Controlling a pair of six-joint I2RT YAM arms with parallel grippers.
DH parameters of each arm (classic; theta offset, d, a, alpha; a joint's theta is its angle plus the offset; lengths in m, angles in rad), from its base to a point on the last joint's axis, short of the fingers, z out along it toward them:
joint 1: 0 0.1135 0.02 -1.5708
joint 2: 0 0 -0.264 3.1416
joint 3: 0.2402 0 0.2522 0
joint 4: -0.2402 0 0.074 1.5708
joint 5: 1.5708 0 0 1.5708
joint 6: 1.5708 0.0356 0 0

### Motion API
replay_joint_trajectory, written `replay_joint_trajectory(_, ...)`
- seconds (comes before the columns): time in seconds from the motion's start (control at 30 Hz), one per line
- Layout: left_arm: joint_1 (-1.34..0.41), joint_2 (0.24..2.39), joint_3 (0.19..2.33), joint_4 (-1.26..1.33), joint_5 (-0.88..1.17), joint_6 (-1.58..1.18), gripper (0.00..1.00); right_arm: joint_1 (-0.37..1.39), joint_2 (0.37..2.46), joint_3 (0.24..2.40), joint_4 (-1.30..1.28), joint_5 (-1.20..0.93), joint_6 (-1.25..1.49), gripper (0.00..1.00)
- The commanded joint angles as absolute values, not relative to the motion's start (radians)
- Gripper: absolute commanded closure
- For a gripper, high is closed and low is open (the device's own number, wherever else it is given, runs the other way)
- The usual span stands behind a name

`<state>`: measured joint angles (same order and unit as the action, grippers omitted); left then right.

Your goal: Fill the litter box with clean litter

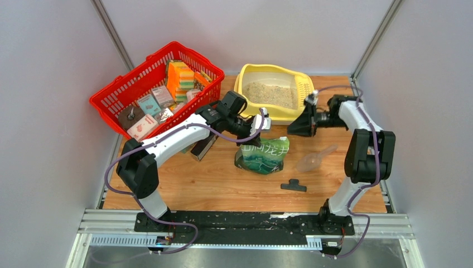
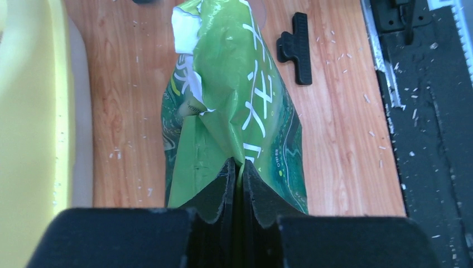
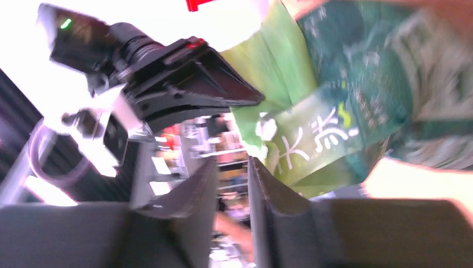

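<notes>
Granules of litter (image 1: 271,94) cover the floor of the yellow litter box (image 1: 249,75) at the upper centre of the overhead view. Just below it, the left claw (image 2: 239,167) is clenched on the top edge of the green bag (image 2: 245,84) standing mid-counter (image 1: 212,178). The right claw (image 3: 233,164) is released, slightly parted and gripping nothing.

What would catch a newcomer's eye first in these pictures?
The bright red basket of sponges and boxes at the back left, and beside it the yellow litter box with litter in its basin. Mid-table, the left gripper pinches the top of the green bag.
</notes>
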<state>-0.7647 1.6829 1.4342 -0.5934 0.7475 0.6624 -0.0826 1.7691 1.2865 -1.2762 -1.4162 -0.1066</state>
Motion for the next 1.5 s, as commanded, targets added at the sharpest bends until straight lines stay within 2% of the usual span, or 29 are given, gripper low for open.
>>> replay_joint_trajectory(0.0, -0.744, 1.649, 1.398, -0.594, 0.817, 0.537, 0.91, -0.166, 1.741, 1.554, -1.651, -1.412, -0.648, 0.56)
replay_joint_trajectory(0.03, -0.739, 1.646, 1.393, -0.589, 0.825, 0.525, 0.91, -0.163, 1.729, 1.589, -1.664, -1.388, -0.757, 0.51)
replay_joint_trajectory(0.2, -0.724, 1.637, 1.370, -0.555, 0.854, 0.473, 0.91, -0.135, 1.576, 1.574, -1.651, -1.268, -1.030, 0.47)
replay_joint_trajectory(0.27, -0.723, 1.637, 1.365, -0.539, 0.861, 0.451, 0.91, -0.074, 1.446, 1.464, -1.507, -1.194, -1.039, 0.44)
replay_joint_trajectory(0.4, -0.713, 1.651, 1.365, -0.508, 0.879, 0.408, 0.91, -0.005, 1.171, 1.167, -0.922, -1.057, -0.905, 0.38)
replay_joint_trajectory(0.53, -0.709, 1.657, 1.362, -0.486, 0.887, 0.373, 0.92, 0.157, 1.013, 1.029, -0.735, -0.979, -0.911, 0.36)
replay_joint_trajectory(0.87, -0.698, 1.652, 1.355, -0.454, 0.916, 0.339, 0.92, 0.290, 1.086, 0.971, -0.609, -0.905, -0.890, 0.39)
replay_joint_trajectory(1.1, -0.687, 1.646, 1.356, -0.451, 0.920, 0.334, 0.93, 0.298, 1.154, 0.973, -0.643, -0.884, -0.962, 0.48)
replay_joint_trajectory(1.23, -0.677, 1.649, 1.354, -0.445, 0.920, 0.324, 0.93, 0.296, 1.173, 0.977, -0.701, -0.873, -1.014, 0.57)
replay_joint_trajectory(1.3, -0.669, 1.646, 1.351, -0.443, 0.923, 0.325, 0.93, 0.298, 1.180, 0.979, -0.718, -0.858, -1.011, 0.65)
replay_joint_trajectory(1.47, -0.649, 1.640, 1.338, -0.431, 0.931, 0.308, 0.94, 0.296, 1.166, 0.957, -0.726, -0.824, -1.017, 0.66)
